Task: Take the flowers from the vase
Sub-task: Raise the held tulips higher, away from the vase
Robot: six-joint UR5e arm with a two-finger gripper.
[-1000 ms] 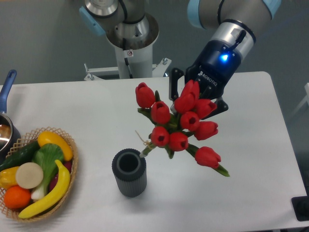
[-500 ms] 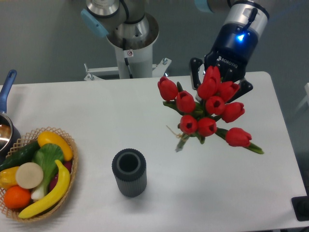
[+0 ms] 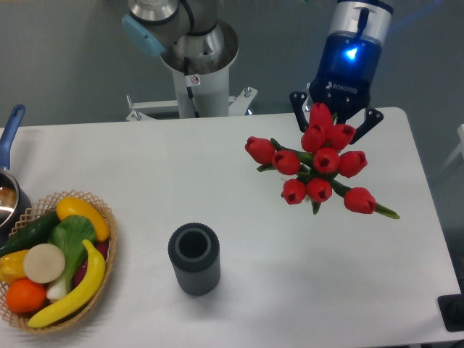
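The hand [image 3: 335, 123] is sitting at the far right of the counter [image 3: 181, 167], tilted toward the front, blue light glowing on its body, and it is clamping the flowers [image 3: 319, 168] — the bunch is hanging clear of the counter, well apart from the vase [image 3: 194, 259]. Red buds are fanning out wider than the hand and covering most of the finger area; only two dark finger ends are poking out either side of the top buds, so the actual contact on the stems is hidden. Stem ends are not making themselves visible either — just a few green leaves and one leaf tip sticking out lower right. The vase is standing upright near the front middle of the counter, dark grey, ribbed, mouth open and showing nothing inside from this angle. At the left edge a wicker basket [image 3: 101, 250] of fruit and vegetables is being cut off by the frame, with a banana, an orange, a cucumber and some greens readable, the rest too crowded to name. Above it a pot [image 3: 9, 190] with a blue handle is mostly cropped out; its contents are hard to make out. The arm's base column [image 3: 197, 61] is standing behind the counter, upper links cut off at the top. A dark object at the bottom right corner is only partly showing.
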